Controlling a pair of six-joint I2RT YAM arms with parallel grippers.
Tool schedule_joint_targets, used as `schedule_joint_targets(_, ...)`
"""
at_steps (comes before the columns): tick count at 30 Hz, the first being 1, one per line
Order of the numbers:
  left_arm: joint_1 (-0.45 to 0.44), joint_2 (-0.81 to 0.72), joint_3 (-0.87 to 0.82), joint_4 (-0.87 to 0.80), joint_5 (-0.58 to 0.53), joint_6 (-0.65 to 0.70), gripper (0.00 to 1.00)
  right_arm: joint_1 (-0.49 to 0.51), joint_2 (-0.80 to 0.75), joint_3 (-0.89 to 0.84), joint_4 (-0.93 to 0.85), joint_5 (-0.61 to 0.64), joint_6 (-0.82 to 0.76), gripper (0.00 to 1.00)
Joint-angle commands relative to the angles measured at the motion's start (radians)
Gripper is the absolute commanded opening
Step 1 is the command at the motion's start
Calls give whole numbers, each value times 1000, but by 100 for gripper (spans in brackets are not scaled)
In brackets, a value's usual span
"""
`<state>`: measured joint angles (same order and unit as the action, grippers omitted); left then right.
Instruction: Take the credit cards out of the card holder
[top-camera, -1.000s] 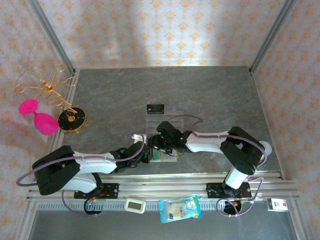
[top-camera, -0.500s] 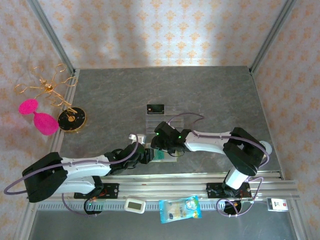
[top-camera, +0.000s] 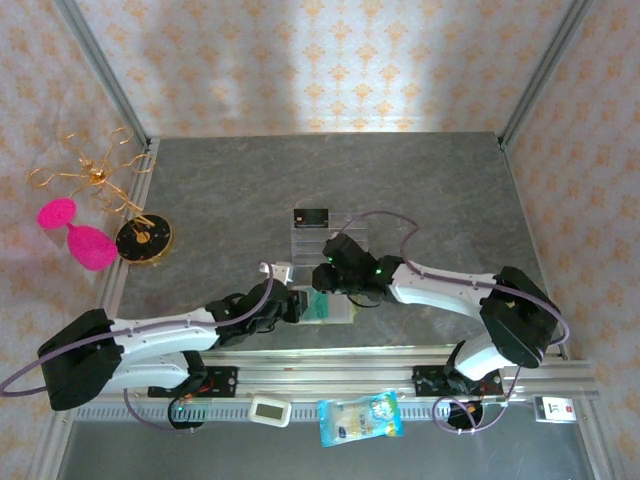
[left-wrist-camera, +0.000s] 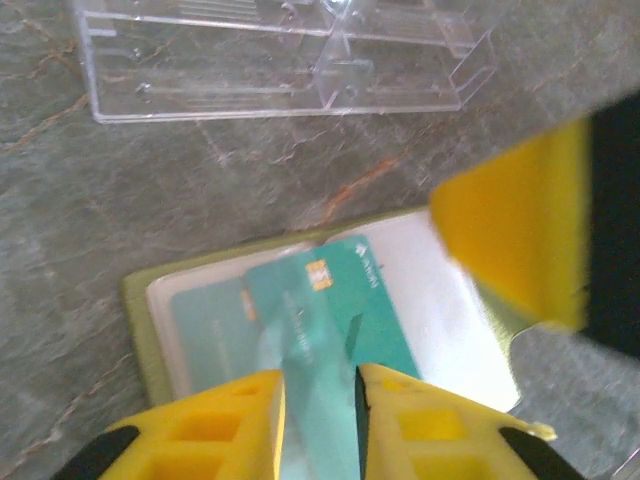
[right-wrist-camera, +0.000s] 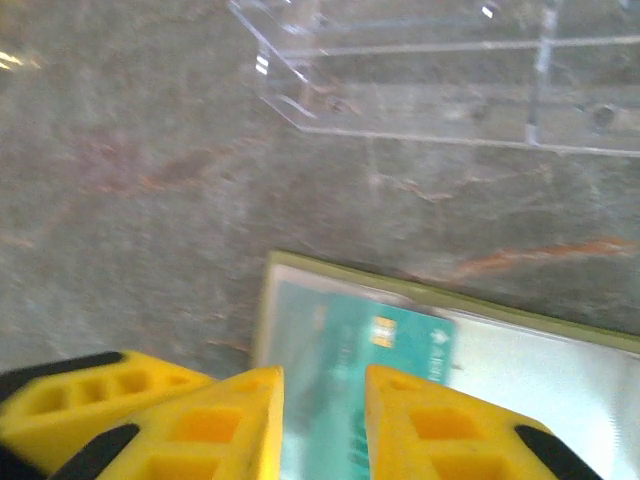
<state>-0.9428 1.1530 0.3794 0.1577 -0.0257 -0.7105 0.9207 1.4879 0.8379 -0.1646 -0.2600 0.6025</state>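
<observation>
The card holder (top-camera: 340, 310) lies open on the grey table (top-camera: 230, 190), at the near edge and between the two arms, just on the near side of the clear plastic tray (top-camera: 335, 240) and apart from it. In the left wrist view its olive rim frames pale pockets (left-wrist-camera: 450, 330), and a teal credit card (left-wrist-camera: 325, 315) sits skewed across the middle fold, chip end toward the tray (left-wrist-camera: 250, 95), its near end running down into the gap of the left gripper (left-wrist-camera: 318, 385). The jaws there stand only narrowly parted, and the card's face shows through the gap, so I cannot tell whether it is pinched or merely lies beneath them. A second teal card (left-wrist-camera: 205, 315) rests flat in the left-hand pocket. A blurred yellow finger (left-wrist-camera: 510, 230) of the other arm hangs over the holder's right half. From the right wrist the same card (right-wrist-camera: 405, 345) shows on the holder (right-wrist-camera: 560, 390), and the right gripper (right-wrist-camera: 322, 385) is likewise drawn nearly together above it (grip or no grip, I cannot tell). From above, the left gripper (top-camera: 298, 303) meets the holder's left side and the right gripper (top-camera: 335, 283) its far side. A small dark piece (top-camera: 312, 217) lies at the tray's far-left corner.
</observation>
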Motion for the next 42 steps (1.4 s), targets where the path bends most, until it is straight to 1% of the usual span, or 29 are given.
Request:
schedule_joint_targets(1,-4,58,33,55,29,23,19,-9,9,-49,16,-79,-112,26)
schedule_joint_targets(2,-4,82,36,65,40,21,16,-16,8,-67,27,-84,-114,25)
schedule_joint_targets(5,-4,147,42,89,62,20,12,-32,5,-99,57,-99,-114,26)
schedule_joint_targets(11,-3,211,41,71,28,5,2,-37,29,-120,96,-125,-112,27)
schedule_joint_targets(15,-2,228,35,64,21,3,0,-37,48,-119,111,-129,-113,27)
schedule_joint_targets(22,-2,286,39,58,34,6,0,-39,89,-127,128,-127,-95,27)
schedule_joint_targets(25,-2,288,38,59,41,8,0,-39,96,-137,153,-149,-86,27)
schedule_joint_targets(27,-3,283,39,48,37,6,0,-39,92,-143,163,-151,-78,21)
schedule_joint_targets(31,-3,253,28,39,28,0,0,-61,39,-165,160,-119,-75,2)
schedule_joint_targets(32,-2,246,25,39,26,-2,0,-73,17,-175,160,-119,-76,0)
schedule_joint_targets(35,-2,232,23,34,27,0,2,-98,-66,-190,136,-110,-111,0)
schedule_joint_targets(39,-1,221,37,22,31,8,3,-108,-190,-206,127,-133,-187,0)
schedule_joint_targets(41,1,195,49,14,28,8,5,-109,-244,-190,94,-109,-224,0)
schedule_joint_targets(42,1,173,56,10,27,8,8,-109,-263,-178,79,-95,-244,0)
